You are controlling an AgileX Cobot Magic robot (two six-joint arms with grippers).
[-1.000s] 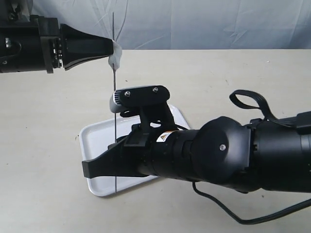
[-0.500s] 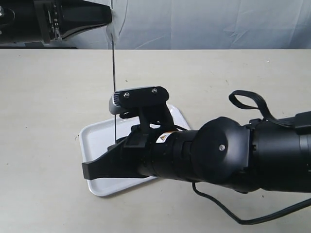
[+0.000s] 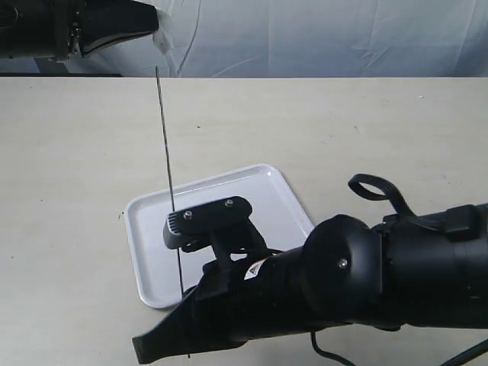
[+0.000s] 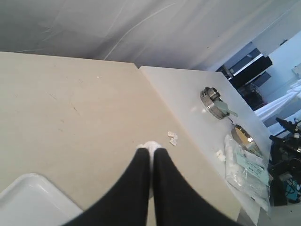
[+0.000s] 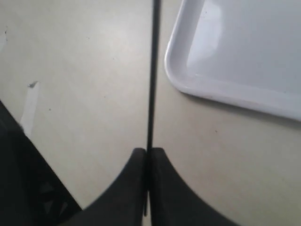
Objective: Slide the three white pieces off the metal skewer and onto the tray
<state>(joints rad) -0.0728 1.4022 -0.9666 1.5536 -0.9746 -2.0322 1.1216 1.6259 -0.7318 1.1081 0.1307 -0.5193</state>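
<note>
The right arm (image 3: 343,282) blocked the tray (image 3: 145,252) from 4 to 6 o'clock. The metal skewer (image 3: 168,175) stood nearly upright at its 7 o'clock corner. The table (image 3: 366,130) lay open from 12 to 2 o'clock.

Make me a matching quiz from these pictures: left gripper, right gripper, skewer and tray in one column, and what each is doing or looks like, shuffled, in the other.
Column one:
1. left gripper
2. right gripper
3. metal skewer
4. tray

Column two:
A. glossy white, lying flat
B. shut on the skewer's lower end
C. thin, standing nearly upright
D. pinching a white piece

Pairs: 1-D, 2-B, 3-C, 4-A
</note>
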